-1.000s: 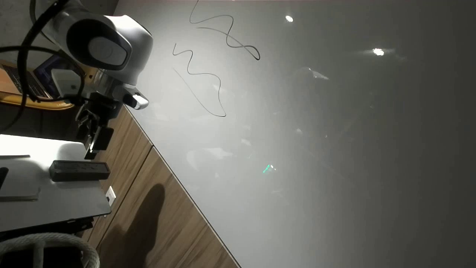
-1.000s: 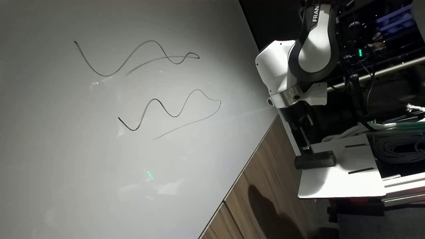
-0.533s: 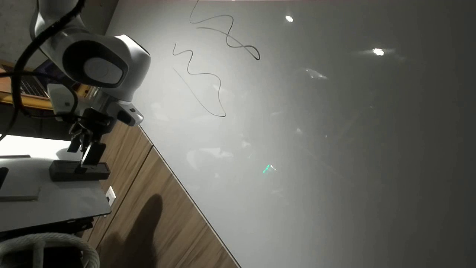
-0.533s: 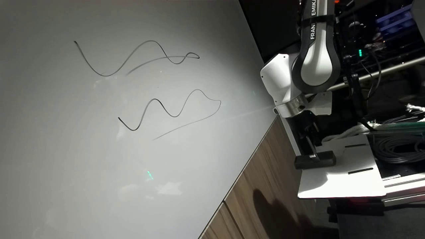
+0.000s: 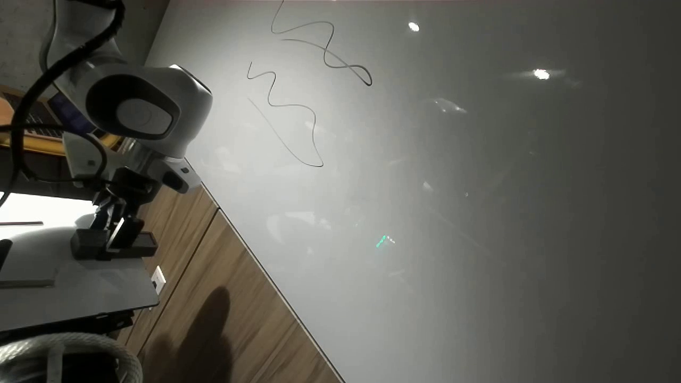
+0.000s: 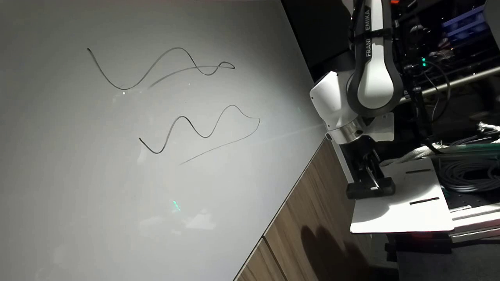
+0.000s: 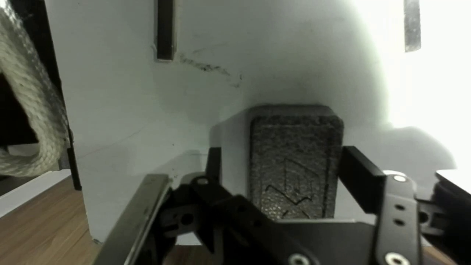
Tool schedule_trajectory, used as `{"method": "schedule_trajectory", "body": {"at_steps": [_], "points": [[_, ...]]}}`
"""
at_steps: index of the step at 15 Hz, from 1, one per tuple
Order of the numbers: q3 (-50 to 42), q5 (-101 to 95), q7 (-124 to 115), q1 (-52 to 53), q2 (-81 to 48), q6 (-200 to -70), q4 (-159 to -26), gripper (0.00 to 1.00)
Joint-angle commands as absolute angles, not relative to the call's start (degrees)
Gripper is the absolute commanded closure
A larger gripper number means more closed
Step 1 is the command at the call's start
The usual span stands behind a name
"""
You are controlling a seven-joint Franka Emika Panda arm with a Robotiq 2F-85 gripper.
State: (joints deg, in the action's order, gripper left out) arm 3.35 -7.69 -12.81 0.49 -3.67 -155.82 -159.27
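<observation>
Whiteboard eraser [image 7: 296, 147]: dark grey rectangular block, fuzzy felt face, rounded far corners, grooves running along the sides, few black zigzag strokes across, glinting a bit toward the near end. Lies flat on my white worktop [image 6: 410, 220], close to the edge facing the whiteboard [image 6: 117, 218]. My gripper [image 7: 281, 162] straddles it, fingers [image 7: 362, 178] parted: clear gap on the left in the wrist view, right finger just beside the block, can't tell if touching. Near end of the eraser partly hidden under my gripper.

Counts: one eraser, one gripper, two fingers. Two slots [image 7: 165, 29] in the worktop, one far left, one far right of the eraser in the wrist view. One thick white rope [image 7: 35, 92] off the worktop's left edge there. One whiteboard, two wavy black lines [image 6: 206, 137] on it in both exterior views. Two wooden panels [image 5: 260, 308] beside it. In an exterior view, one laptop [image 5: 69, 111] at the left and one white wall plate [image 5: 159, 276]. In an exterior view, one coil of grey cable [image 6: 465, 189] right of the worktop. One white Franka arm [image 6: 375, 91], mine.
</observation>
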Motion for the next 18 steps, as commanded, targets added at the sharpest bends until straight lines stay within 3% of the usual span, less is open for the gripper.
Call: {"method": "schedule_trajectory", "body": {"at_steps": [1, 4, 5, 6, 10, 18], "points": [[2.2, -10.3, -13.5, 1.7, -3.7, -157.0, -159.2, 0.48], [2.4, -13.5, -15.1, 2.7, -2.7, -156.0, -159.0, 0.69], [2.5, -14.3, -15.2, 3.0, -2.5, -155.5, -158.9, 0.69], [2.5, -14.8, -15.2, 3.3, -2.5, -155.3, -158.8, 0.19], [2.5, -15.7, -15.2, 3.8, -2.7, -155.3, -158.7, 0.01], [2.7, -15.2, -14.8, 4.0, -1.5, -154.7, -158.6, 0.0]]}}
